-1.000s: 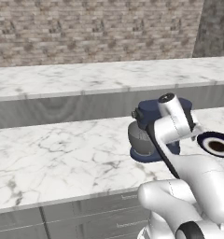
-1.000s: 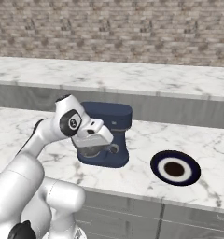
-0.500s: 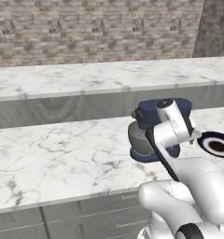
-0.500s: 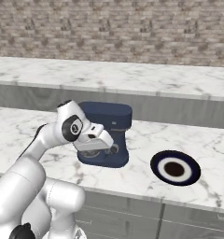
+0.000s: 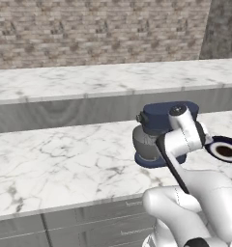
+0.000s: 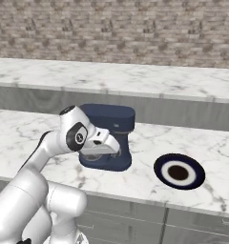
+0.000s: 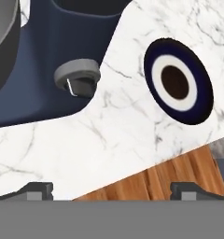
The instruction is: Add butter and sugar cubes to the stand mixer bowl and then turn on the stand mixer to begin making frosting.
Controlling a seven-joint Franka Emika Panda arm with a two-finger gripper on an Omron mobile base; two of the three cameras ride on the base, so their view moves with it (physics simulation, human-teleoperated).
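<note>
The navy stand mixer [image 5: 162, 116] stands on the near marble counter, with its grey metal bowl [image 5: 145, 144] under the head. In the hand view the mixer's flat base [image 7: 39, 88] carries a small grey knob [image 7: 78, 77], and the bowl's edge [image 7: 2, 46] shows at the upper left. My gripper [image 6: 111, 149] hovers just in front of the mixer [image 6: 111, 121], pointing down at the counter. Its fingertips [image 7: 37, 190] stand wide apart, open, with nothing between them. The butter and sugar cubes are out of view.
A flat dark-blue-and-white plate [image 6: 178, 171] lies on the counter to the mixer's right, also seen from the hand [image 7: 179, 81]. The counter's front edge and wooden floor [image 7: 174, 175] lie below. A raised marble ledge [image 5: 113, 79] and a brick wall run behind.
The hand has sunk a little and shifted slightly right in front of the mixer. The jaws stay wide open. The mixer and plate have not moved.
</note>
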